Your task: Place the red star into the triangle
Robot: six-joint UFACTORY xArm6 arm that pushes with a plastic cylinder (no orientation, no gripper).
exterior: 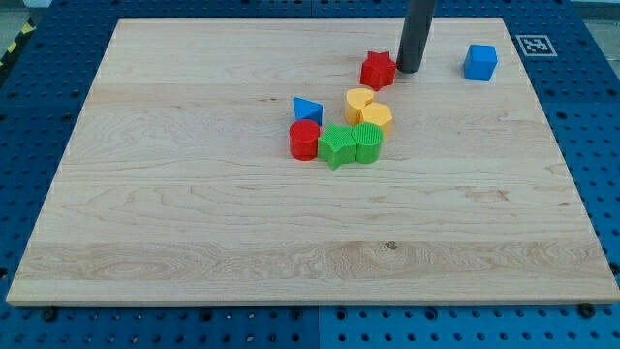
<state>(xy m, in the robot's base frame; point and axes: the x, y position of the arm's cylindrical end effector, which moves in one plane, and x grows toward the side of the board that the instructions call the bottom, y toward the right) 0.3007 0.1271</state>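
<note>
Eight small blocks sit on the wooden counter [194, 242], and the one that matters is the red star [379, 70], up near the view's top. My tip [408, 70] is right beside the star on its right side, touching it or almost touching; I cannot tell which. My tool is only a straight rod, so it has nothing to spread or pinch, and it can only push. I think the push is just starting. The blue triangle [307, 110] lies down and to the view's left of the star, well apart from it. So the next move should slide the star left and a little down. Two yellow blocks [368, 108] sit just below the star's path, and a careless push could bump them. Below the triangle are a red round block [304, 140], a green star [337, 145] and a green round block [368, 142], packed close. The way along the top is open, and the counter's top edge is near. A blue cube [480, 61] sits off to the right, out of the way.
</note>
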